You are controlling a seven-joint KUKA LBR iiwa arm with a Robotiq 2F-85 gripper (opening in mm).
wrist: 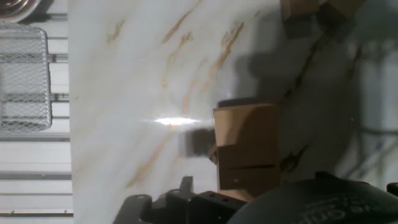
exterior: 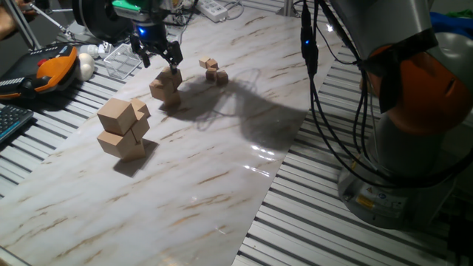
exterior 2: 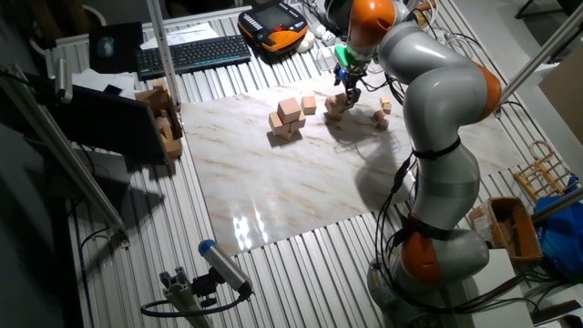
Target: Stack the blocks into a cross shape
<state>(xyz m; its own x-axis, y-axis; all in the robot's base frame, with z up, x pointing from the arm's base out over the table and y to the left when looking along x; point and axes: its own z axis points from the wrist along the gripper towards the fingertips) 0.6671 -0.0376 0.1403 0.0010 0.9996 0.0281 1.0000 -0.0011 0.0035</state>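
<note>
The blocks [exterior: 166, 85] are light-tan middle-size cubes in a small stack on the marble board [exterior: 199, 185], toward its far side. The stack also shows in the other fixed view [exterior 2: 335, 105] and in the hand view [wrist: 245, 146], where one cube lies on others. My gripper [exterior: 157, 59] hangs just above the stack with its fingers spread and nothing between them. It also shows in the other fixed view [exterior 2: 347, 88]. In the hand view only the dark gripper body shows at the bottom edge.
A pile of bigger tan cubes [exterior: 122, 129] stands nearer on the board. Tiny tan cubes [exterior: 213, 70] lie right of the stack. A wire basket [wrist: 25, 81], an orange teach pendant [exterior: 52, 66] and a keyboard [exterior 2: 191, 55] lie off the board.
</note>
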